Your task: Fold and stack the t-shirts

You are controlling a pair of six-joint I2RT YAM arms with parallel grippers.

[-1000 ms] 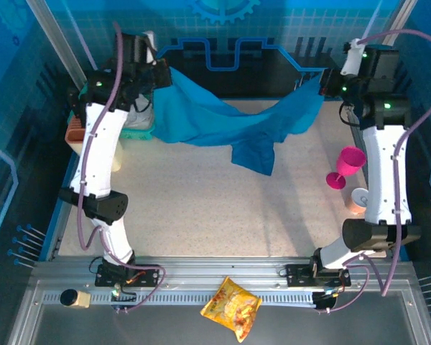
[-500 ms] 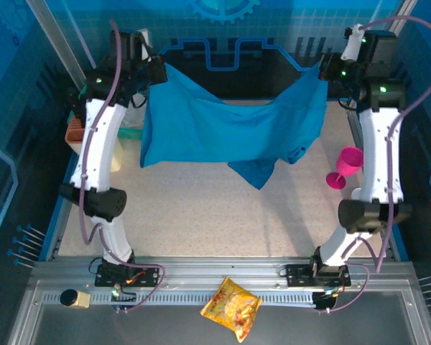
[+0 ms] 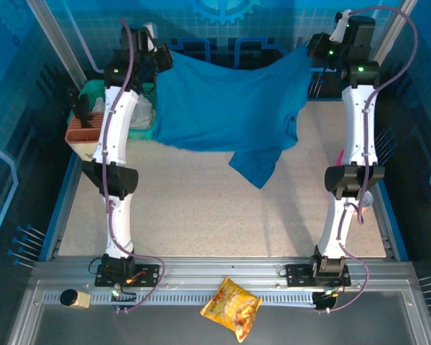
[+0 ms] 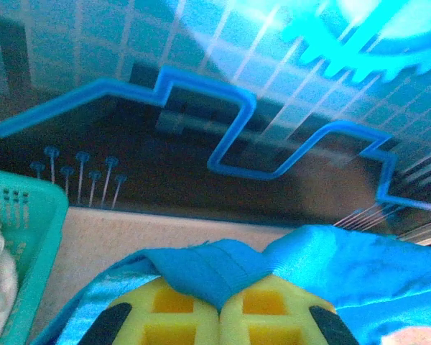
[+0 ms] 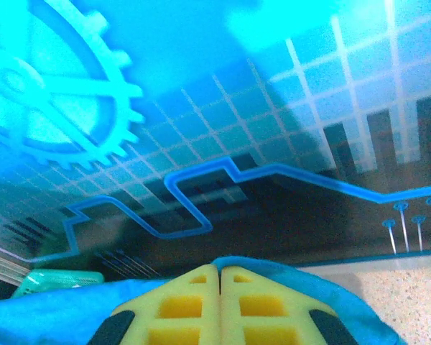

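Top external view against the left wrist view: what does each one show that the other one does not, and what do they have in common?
Top external view: the whole t-shirt hanging spread between the left gripper and the right gripper, and a yellow snack bag at the near edge. Left wrist view: close up, the yellow finger pads pressed together on a fold of the cloth. Both: the t-shirt, the teal basket on the left, the speckled table.

t-shirt (image 3: 226, 111) over table (image 3: 201, 215) far half | basket (image 3: 93, 90) left | snack bag (image 3: 231, 307) front
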